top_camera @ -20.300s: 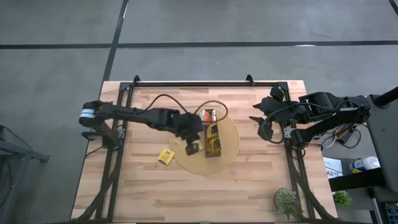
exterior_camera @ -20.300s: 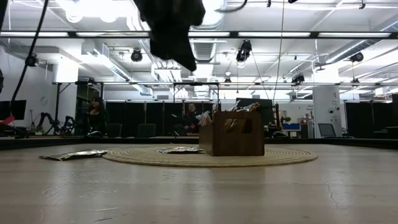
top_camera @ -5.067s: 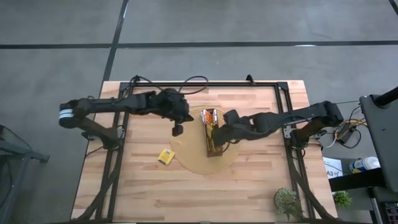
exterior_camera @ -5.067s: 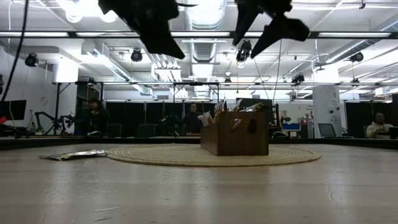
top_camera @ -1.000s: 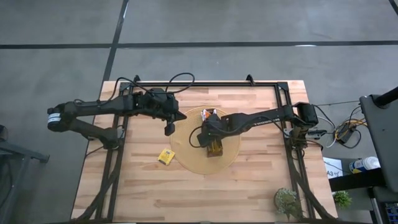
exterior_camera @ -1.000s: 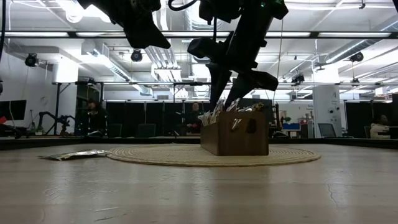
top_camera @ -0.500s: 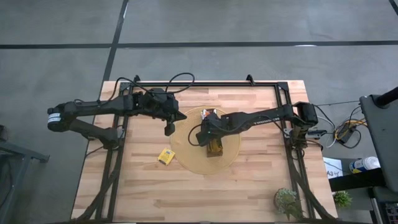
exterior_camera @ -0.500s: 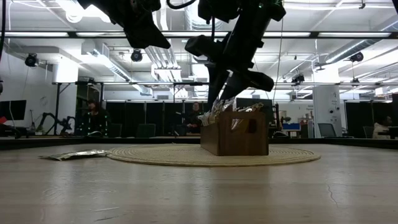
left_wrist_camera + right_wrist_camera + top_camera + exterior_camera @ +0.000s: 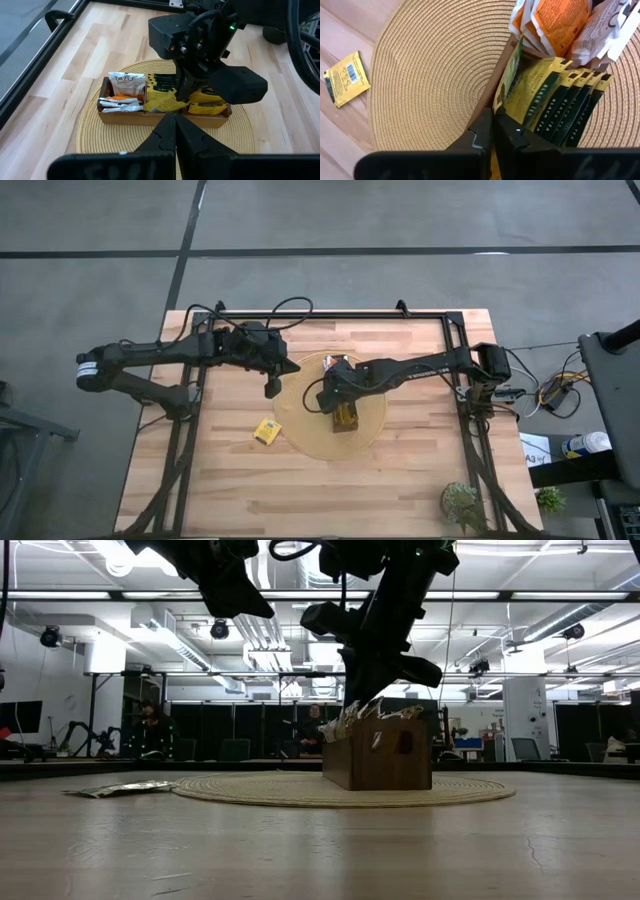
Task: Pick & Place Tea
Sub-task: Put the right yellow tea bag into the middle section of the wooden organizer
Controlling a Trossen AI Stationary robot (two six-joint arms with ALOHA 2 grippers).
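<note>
Right gripper [image 9: 327, 402], fingers pinched on a yellow sachet [image 9: 162, 103], stands directly above the tray [image 9: 120, 117]; extraction axis is vertical.

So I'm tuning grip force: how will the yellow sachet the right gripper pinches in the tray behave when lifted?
Probably floppy: the yellow sachet already bends where the right gripper pinches it. Likely very light, being thin paper. It may drag neighbouring sachets packed against it.

Wooden table [image 9: 400, 480]: mat [image 9: 300, 442], sachet [image 9: 266, 431].
</note>
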